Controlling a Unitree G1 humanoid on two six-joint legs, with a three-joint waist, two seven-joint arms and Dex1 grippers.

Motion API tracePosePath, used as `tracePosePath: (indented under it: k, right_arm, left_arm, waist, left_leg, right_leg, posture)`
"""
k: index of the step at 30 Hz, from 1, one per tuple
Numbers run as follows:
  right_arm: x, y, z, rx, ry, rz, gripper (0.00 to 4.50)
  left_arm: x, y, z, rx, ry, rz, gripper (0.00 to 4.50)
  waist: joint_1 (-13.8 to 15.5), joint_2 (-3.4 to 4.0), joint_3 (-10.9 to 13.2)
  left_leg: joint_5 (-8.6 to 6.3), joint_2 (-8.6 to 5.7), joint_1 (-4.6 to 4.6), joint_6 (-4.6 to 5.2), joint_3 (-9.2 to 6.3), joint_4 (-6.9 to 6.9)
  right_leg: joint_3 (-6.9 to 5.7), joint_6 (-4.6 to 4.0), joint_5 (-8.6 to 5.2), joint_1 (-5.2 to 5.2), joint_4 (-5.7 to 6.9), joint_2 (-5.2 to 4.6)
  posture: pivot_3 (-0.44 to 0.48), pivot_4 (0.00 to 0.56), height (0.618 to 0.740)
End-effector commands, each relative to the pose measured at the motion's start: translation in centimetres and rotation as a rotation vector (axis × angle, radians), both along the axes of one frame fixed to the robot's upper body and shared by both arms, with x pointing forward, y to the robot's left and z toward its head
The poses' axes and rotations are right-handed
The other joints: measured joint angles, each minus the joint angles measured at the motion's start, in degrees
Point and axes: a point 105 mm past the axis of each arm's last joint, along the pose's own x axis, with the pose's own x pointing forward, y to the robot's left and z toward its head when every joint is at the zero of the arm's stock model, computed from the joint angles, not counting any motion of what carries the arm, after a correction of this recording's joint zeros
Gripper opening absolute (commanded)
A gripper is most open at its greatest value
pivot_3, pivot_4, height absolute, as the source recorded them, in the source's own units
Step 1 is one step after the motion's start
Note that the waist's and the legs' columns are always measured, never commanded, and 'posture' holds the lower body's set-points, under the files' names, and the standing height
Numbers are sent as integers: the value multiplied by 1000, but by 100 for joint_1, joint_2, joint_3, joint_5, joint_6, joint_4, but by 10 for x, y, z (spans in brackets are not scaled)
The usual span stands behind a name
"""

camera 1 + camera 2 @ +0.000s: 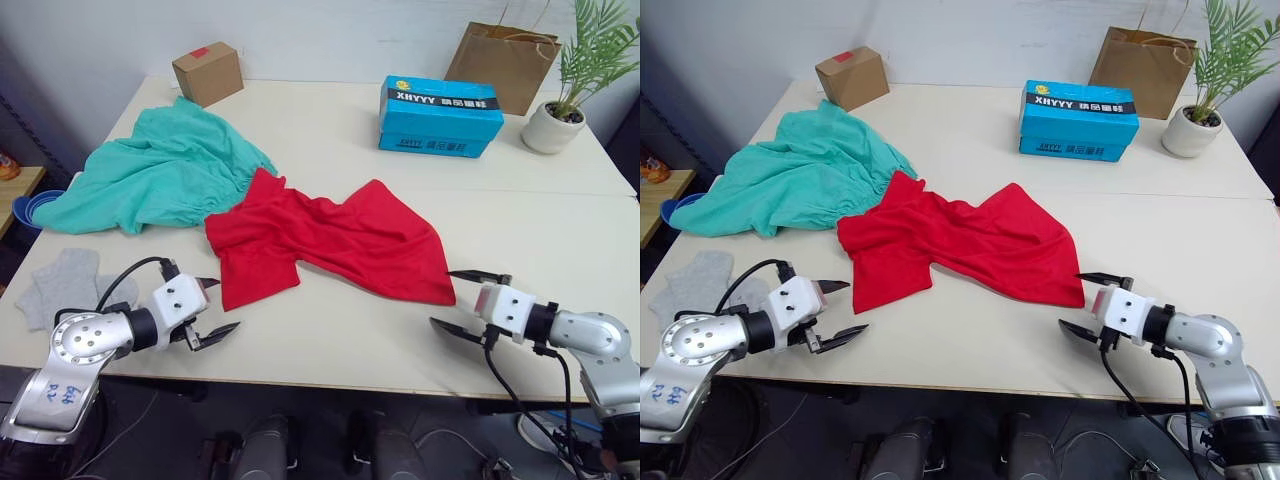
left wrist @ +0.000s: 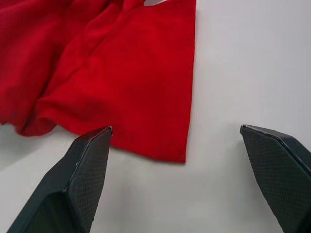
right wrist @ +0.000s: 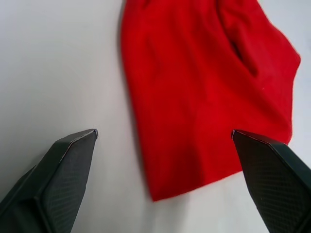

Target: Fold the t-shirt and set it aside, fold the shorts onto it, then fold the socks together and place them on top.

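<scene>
T-shirt, shorts and socks all lie unfolded, so by my reading none of the three folds has begun and the whole task is still ahead.

Across the picture spreads the wide pale desk [image 1: 330, 130]. The largest garment on it is the pair of teal fabric shorts [image 1: 160, 170], heaped and rumpled in the upper left of the frame, its near edge touching the shirt. The bright red short-sleeved cotton t-shirt [image 1: 330, 240] sprawls creased across the middle of the frame, one corner pointing toward lower left, another toward lower right. Toward the top sit a blue printed carton [image 1: 440, 115], a brown paper bag [image 1: 505, 62], a small brown cardboard box [image 1: 207, 72] and a potted green plant in a white pot [image 1: 565, 105], all but the small box well apart from the clothes.

The pair of small light grey knit socks [image 1: 60, 285] lies flat at the far left, apart from both garments.

The left claw [image 1: 212, 310] hovers at lower left, just beside the shirt's near corner, its black fingers spread and holding nothing. The right claw [image 1: 465, 300] at lower right is likewise spread wide and empty, just beside the shirt's other corner.
</scene>
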Motion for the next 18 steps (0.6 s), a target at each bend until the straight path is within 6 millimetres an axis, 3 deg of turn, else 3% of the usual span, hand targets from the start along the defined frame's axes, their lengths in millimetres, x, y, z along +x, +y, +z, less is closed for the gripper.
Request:
tracePosePath:
  k: [1, 2, 5, 8, 11, 16, 18]
  right_arm:
    - [8, -3, -9, -37, 17, -43, 4500]
    - [11, -4, -9, -45, 15, -52, 4500]
    - [19, -6, -8, -51, 7, -83, 3908]
    - [22, -9, -10, -64, 20, -101, 2988]
    - [23, -11, -14, -68, 57, -112, 1890]
    - [20, -4, -14, -37, 110, -77, 184]
    - [15, -3, -11, -2, 151, -58, 0]
  left_arm:
    - [8, 5, -2, 51, 5, 14, 4368]
    - [9, 7, -5, 64, 14, 16, 4368]
    - [12, 11, -14, 109, 46, 32, 4500]
    - [15, 14, -22, 136, 63, 41, 3930]
    - [18, 13, -25, 121, 67, 48, 2974]
    - [18, 14, -25, 94, 84, 42, 1451]
    - [9, 13, -26, 81, 130, -1, 830]
  waist:
    - [-11, 0, 0]
    - [-37, -1, -1]
    - [-68, -4, -4]
    - [-72, -2, -6]
    - [-70, 4, -9]
    - [-71, 11, -13]
    - [-73, 12, -13]
  left_leg:
    - [0, 0, 2, -1, 0, 0]
    - [1, 0, 6, -2, 0, 0]
    - [2, 0, 16, -5, -1, -1]
    - [-9, -3, 40, -24, 1, -4]
    - [-29, -2, 90, 1, -4, -15]
    - [-29, -2, 93, 0, -12, -15]
    - [-29, -2, 92, -1, -13, -17]
  right_leg:
    - [0, 0, 0, 1, 1, -1]
    - [1, 0, 0, 3, 3, -1]
    - [2, 0, 0, 11, 6, -3]
    - [6, 0, 0, 32, 9, -8]
    - [5, -1, -1, 85, -4, -8]
    - [4, -3, -2, 88, -4, -11]
    - [3, -4, -2, 87, -4, -11]
  posture:
    - [0, 150, 740]
    - [0, 150, 740]
    - [0, 150, 740]
    - [0, 150, 740]
    - [0, 150, 740]
    - [0, 150, 740]
    - [0, 150, 740]
